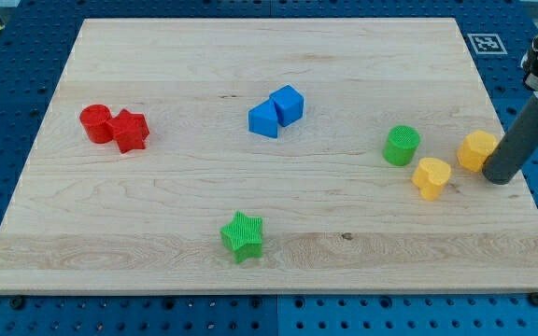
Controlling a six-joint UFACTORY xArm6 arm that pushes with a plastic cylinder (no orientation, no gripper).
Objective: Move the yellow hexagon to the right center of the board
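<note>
The yellow hexagon point(478, 150) lies near the board's right edge, about mid-height. My tip point(500, 176) rests on the board just to the hexagon's right, touching or almost touching it. A second yellow block point(431, 177), heart-like in shape, lies a little to the lower left of the hexagon.
A green cylinder point(402, 146) stands left of the yellow blocks. Two blue blocks point(276, 111) touch near the top centre. A red cylinder point(96, 123) and a red star-like block point(131, 131) touch at the left. A green star point(242, 235) lies at bottom centre. The wooden board point(157, 233) fills most of the view.
</note>
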